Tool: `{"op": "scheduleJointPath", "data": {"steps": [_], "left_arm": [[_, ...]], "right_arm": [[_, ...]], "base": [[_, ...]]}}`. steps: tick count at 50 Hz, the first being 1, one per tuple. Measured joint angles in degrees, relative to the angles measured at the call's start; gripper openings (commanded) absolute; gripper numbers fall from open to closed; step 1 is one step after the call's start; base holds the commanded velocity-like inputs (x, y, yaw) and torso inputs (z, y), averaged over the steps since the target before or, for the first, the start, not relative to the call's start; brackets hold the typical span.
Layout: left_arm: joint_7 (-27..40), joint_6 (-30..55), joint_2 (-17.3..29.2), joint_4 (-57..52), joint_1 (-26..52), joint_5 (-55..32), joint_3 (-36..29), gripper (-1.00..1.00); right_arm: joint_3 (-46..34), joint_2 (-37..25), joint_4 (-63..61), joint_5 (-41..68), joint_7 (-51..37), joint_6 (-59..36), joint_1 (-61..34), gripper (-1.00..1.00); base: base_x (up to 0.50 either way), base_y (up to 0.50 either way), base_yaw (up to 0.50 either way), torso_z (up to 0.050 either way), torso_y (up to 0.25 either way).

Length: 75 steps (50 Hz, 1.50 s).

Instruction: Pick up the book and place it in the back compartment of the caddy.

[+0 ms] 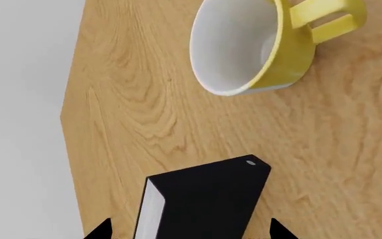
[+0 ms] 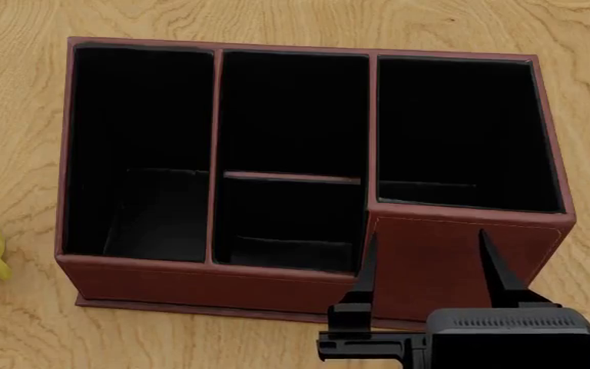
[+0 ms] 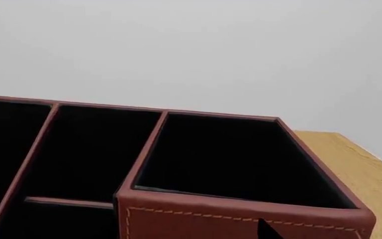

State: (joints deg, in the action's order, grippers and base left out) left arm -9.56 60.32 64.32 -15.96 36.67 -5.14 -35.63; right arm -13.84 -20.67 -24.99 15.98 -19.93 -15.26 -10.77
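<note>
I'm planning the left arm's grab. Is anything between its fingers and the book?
Nothing visible: the book lies right between the two finger tips on bare table. The yellow mug sits beyond it.

Table (image 2: 274, 19): light wooden top with bold, swirling grain, finished in a pale honey tone; fills the head view to every side. Its edge shows in the left wrist view, running straight and then turning at an angled corner. A further corner shows in the right wrist view.

Surroundings (image 3: 191, 50): plain, pale grey, featureless expanse beyond the table edges in both wrist views; whether wall or floor cannot be told.

Light: soft and even, with only faint shadows on the wood.

Yellow mug (image 1: 257, 45): white inside, near the table's edge.
</note>
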Motion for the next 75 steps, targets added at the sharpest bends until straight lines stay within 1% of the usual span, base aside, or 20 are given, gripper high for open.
{"op": "scheduleJointPath", "data": {"steps": [39, 75], "left_arm": [[-4.83, -4.9, -4.24, 14.82, 8.59, 7.97, -8.61, 1.0], [-7.09, -11.2, -8.8, 29.29, 14.5, 12.04, -12.97, 1.0]], "right_arm": [[-0.49, -0.36, 0.03, 0.11, -0.77, -0.32, -0.41, 1.0], [-1.08, -0.65, 0.1, 0.01, -1.64, -1.16, -1.26, 1.0]], "base": [[0.0, 0.0, 0.0, 0.0, 0.0], [0.0, 0.0, 0.0, 0.0, 0.0]]}}
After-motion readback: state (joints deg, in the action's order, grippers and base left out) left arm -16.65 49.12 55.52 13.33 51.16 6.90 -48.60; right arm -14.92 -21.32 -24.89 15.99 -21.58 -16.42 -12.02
